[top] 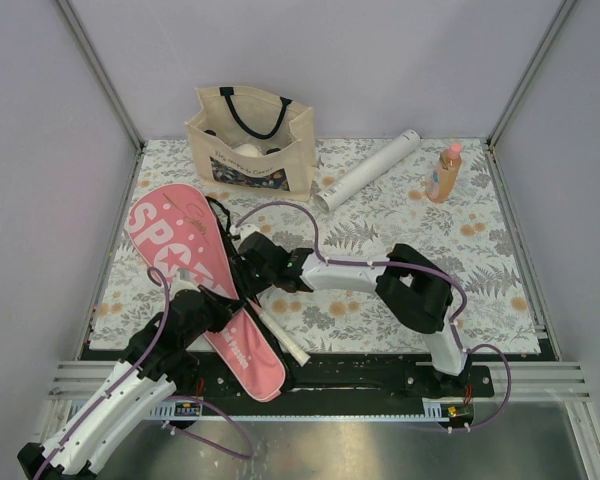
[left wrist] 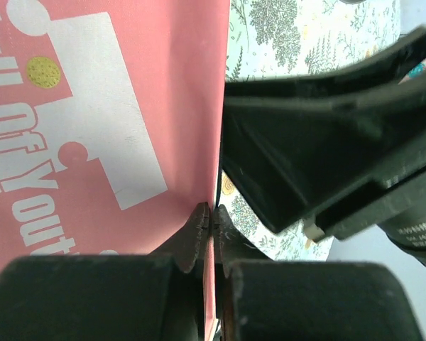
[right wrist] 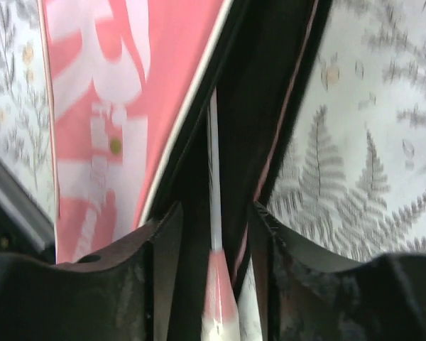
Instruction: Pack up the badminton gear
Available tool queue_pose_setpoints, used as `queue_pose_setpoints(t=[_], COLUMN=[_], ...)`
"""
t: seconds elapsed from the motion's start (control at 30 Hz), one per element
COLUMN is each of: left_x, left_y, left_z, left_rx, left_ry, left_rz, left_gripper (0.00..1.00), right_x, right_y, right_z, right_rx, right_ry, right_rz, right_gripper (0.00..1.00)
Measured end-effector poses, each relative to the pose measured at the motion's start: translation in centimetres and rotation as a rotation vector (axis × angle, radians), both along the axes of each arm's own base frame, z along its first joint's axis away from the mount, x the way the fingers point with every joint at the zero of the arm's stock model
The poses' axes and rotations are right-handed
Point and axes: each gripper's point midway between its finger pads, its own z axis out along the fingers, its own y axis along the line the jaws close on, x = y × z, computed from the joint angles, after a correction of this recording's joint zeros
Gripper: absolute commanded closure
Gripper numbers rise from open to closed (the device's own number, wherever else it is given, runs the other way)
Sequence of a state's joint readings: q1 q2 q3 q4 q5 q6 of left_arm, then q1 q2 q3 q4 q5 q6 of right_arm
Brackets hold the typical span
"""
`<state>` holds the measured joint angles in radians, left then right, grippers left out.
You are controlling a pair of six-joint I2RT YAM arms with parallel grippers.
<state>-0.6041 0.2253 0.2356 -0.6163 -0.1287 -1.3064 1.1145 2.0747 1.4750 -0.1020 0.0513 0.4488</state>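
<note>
The pink SPORT-lettered case [top: 185,250] lies at the left of the mat, narrow end toward me. My left gripper [top: 220,308] is shut on the case's right edge, which shows pinched between the jaws in the left wrist view [left wrist: 211,217]. My right gripper [top: 246,260] is open at the case's dark side opening. A racket's thin white shaft [right wrist: 213,156] runs between the fingers [right wrist: 163,234] into the case without touching them. Its white handle [top: 285,338] sticks out toward me. The racket heads are hidden. The long white tube [top: 368,170] lies at the back. No shuttlecocks show.
The beige tote [top: 252,140] with dark straps stands at the back left. The orange bottle [top: 444,172] stands at the back right. The right gripper's black body [left wrist: 326,142] is close beside the left gripper. The floral mat [top: 430,250] covers the table.
</note>
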Motion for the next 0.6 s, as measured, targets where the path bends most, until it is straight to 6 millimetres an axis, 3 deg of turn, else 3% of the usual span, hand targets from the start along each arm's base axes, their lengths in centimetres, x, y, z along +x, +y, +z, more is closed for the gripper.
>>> queue_pose_setpoints(t=[0.1,0.23,0.33,0.5,0.6], left_x=[0.1,0.2,0.2,0.3,0.3], left_y=[0.0,-0.1,-0.1,-0.1,-0.1], left_z=[-0.1,-0.2,-0.3,-0.2,-0.2], left_rx=[0.005,0.01,0.013,0.012,0.012], left_ry=[0.005,0.01,0.009,0.006,0.005], left_rz=[0.002,0.001,-0.002,-0.003,-0.002], left_gripper=[1.0,1.0,1.0,1.0,1.0], right_x=[-1.5,-3.5,-5.2,-8.9,-10.1], right_y=[-2.8,-6.9,-8.9,-11.4,-12.3], right_z=[0.0,1.9,2.7,0.0,-1.7], right_rx=[-0.011,0.01,0.035,-0.004,-0.036], right_ry=[0.075,0.152,0.196,0.31,0.359], right_rz=[0.038,0.078,0.122,0.191,0.208], right_gripper=[0.48,0.44,0.4,0.39,0.4])
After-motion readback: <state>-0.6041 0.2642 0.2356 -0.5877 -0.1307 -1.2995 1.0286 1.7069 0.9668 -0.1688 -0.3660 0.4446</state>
